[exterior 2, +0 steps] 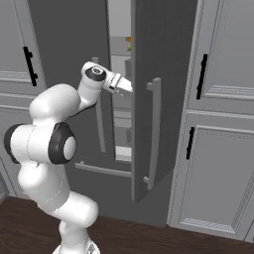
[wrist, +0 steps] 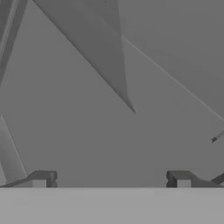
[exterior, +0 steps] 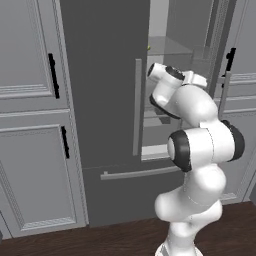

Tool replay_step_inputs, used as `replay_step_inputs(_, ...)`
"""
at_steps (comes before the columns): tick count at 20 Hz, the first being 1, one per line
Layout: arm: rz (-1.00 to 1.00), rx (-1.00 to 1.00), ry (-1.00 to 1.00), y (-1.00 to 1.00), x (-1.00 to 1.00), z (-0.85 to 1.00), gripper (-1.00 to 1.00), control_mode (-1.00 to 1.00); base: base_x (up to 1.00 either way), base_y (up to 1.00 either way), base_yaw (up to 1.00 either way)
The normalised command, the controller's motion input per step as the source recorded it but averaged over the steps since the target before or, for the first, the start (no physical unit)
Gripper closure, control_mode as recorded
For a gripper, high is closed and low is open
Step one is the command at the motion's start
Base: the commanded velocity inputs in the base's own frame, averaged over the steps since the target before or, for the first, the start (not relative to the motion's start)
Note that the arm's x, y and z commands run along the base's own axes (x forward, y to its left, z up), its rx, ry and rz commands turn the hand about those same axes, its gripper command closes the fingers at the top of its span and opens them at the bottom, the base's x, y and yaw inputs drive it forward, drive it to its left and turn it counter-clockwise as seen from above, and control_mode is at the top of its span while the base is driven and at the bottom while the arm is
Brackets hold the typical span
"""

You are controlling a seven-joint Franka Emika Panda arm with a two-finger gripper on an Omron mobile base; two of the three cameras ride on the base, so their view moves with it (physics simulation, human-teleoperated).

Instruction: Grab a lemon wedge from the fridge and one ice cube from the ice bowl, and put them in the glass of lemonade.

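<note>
The dark grey fridge [exterior: 105, 75] stands with its left door shut and its right door [exterior 2: 163, 59] swung partly open. High in the gap, on a clear shelf, a tiny yellow-green lemon wedge [exterior 2: 129, 48] lies just below a small orange item [exterior 2: 128, 38]; the wedge [exterior: 148, 47] also peeks past the left door's edge. My white hand [exterior 2: 119, 82] reaches into the gap, well below that shelf. My gripper [wrist: 110, 179] is open, fingertips [wrist: 41, 178] wide apart with nothing between them, facing pale grey inner walls. The ice bowl and the glass of lemonade are out of view.
Light grey panelled cabinets [exterior: 30, 100] with black handles flank the fridge on both sides [exterior 2: 223, 124]. The open door's long bar handle [exterior 2: 155, 134] juts out to the right of my arm. Lower clear shelves [exterior: 155, 150] show in the gap. The floor is dark wood [exterior: 75, 240].
</note>
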Motion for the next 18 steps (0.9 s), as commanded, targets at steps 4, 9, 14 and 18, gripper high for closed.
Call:
replay_step_inputs(4, -0.10, 0.10, 0.08, -1.00, -0.03, -0.15, -1.00, -1.00, 0.00, 0.00, 0.00)
replay_step_inputs(9, -0.11, 0.19, -0.04, -1.00, -0.66, -0.14, -1.00, -1.00, 0.00, 0.00, 0.00)
replay_step_inputs(14, -0.08, 0.19, -0.17, -1.00, -0.89, -0.02, -1.00, -1.00, 0.00, 0.00, 0.00)
replay_step_inputs(18, 0.01, 0.11, -0.18, -0.79, -0.42, 0.02, -1.00, -1.00, 0.00, 0.00, 0.00)
